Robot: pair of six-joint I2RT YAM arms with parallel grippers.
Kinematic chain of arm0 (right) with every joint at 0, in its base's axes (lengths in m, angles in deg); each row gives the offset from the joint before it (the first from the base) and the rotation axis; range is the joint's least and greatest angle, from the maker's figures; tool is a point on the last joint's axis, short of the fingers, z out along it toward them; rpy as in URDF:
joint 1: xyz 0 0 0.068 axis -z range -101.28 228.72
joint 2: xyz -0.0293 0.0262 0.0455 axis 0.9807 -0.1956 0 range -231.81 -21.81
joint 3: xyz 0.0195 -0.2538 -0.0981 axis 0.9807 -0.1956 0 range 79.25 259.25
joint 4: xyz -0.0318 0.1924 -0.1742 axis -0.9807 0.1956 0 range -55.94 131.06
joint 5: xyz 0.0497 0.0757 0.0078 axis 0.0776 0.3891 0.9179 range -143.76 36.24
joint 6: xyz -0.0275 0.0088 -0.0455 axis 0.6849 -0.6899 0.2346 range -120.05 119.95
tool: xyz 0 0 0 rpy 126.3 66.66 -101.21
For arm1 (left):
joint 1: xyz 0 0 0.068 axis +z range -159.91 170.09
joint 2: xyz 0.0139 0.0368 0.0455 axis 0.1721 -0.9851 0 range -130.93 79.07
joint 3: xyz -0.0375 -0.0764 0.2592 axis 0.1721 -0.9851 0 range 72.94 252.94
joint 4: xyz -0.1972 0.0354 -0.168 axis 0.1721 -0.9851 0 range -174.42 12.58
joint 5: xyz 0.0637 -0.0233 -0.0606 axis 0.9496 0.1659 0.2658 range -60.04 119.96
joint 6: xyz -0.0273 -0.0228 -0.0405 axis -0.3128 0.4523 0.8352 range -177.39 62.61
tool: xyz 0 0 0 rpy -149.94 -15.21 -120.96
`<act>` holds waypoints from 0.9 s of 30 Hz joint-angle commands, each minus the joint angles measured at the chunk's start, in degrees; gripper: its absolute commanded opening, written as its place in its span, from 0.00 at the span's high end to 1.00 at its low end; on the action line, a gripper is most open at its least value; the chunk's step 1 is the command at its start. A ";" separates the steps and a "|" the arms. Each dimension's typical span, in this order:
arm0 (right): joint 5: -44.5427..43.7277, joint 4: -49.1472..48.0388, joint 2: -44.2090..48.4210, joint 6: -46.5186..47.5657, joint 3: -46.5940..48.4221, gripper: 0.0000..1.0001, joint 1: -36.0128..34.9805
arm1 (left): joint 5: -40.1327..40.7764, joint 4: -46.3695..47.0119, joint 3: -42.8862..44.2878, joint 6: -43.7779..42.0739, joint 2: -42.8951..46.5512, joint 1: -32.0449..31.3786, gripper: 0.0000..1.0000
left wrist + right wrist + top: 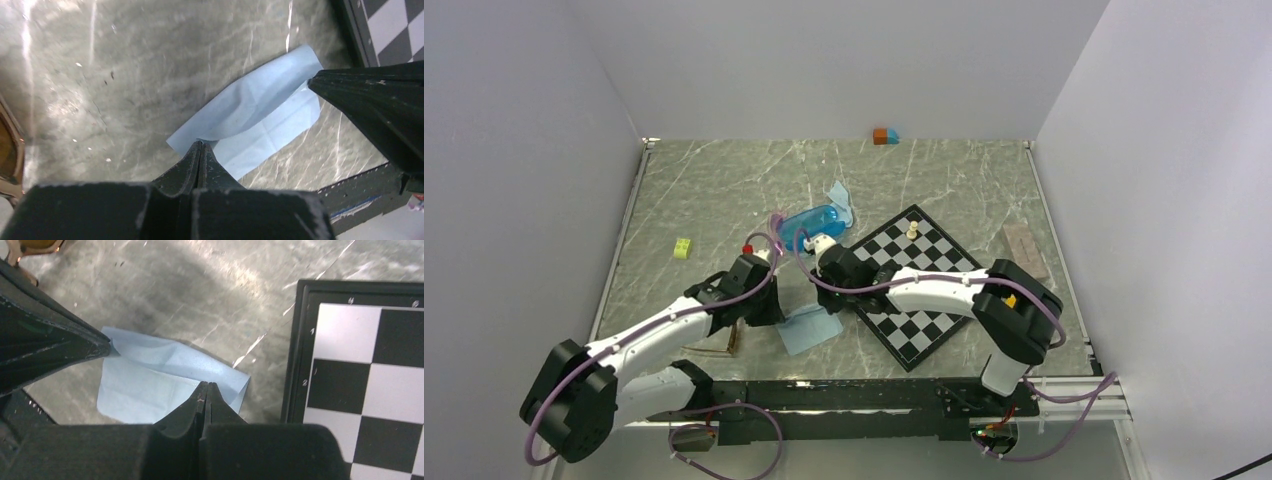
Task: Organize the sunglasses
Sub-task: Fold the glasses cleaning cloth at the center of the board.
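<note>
The brown-framed sunglasses [721, 346] lie on the table beside my left arm, and show at the left wrist view's edge [10, 150] and in the right wrist view's top corner [35, 246]. The purple pair is not clear to me: a purple loop by the blue case could be cable. A light-blue cloth [810, 330] lies half folded between my arms. My left gripper [201, 145] is shut on one corner of its raised upper layer [260, 100]. My right gripper [206, 386] is shut on another corner of that layer. Each wrist view shows the other gripper's fingertip at the cloth.
A chessboard [924, 330] lies right of the cloth, its black rim [295, 340] close to my right gripper, with a pale piece [912, 229] on it. A blue capsule case [812, 221] and a second cloth [839, 193] lie behind. Small bricks [683, 248] [885, 136] lie farther off.
</note>
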 commanded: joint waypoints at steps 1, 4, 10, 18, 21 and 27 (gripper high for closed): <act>3.03 -1.78 4.33 -0.62 -2.63 1.00 -0.60 | -1.63 2.60 -2.66 -0.45 3.30 -2.70 1.00; 4.15 -0.72 5.42 -0.81 -3.37 1.00 -0.60 | -2.36 3.37 -3.56 -0.37 3.65 -4.42 1.00; 5.54 -0.27 6.80 -1.15 -4.97 1.00 -0.85 | -2.43 3.36 -2.90 0.11 2.82 -8.15 1.00; 5.23 0.32 7.81 -0.78 -6.79 1.00 -0.95 | 0.78 0.19 -1.27 1.10 2.14 -11.99 1.00; 4.70 -0.06 7.75 -1.35 -7.26 1.00 -0.98 | 0.91 0.05 -0.62 1.44 0.50 -12.49 1.00; 4.76 -0.64 8.14 -1.80 -8.30 1.00 -0.97 | 1.53 -0.62 0.63 1.52 -1.79 -13.96 1.00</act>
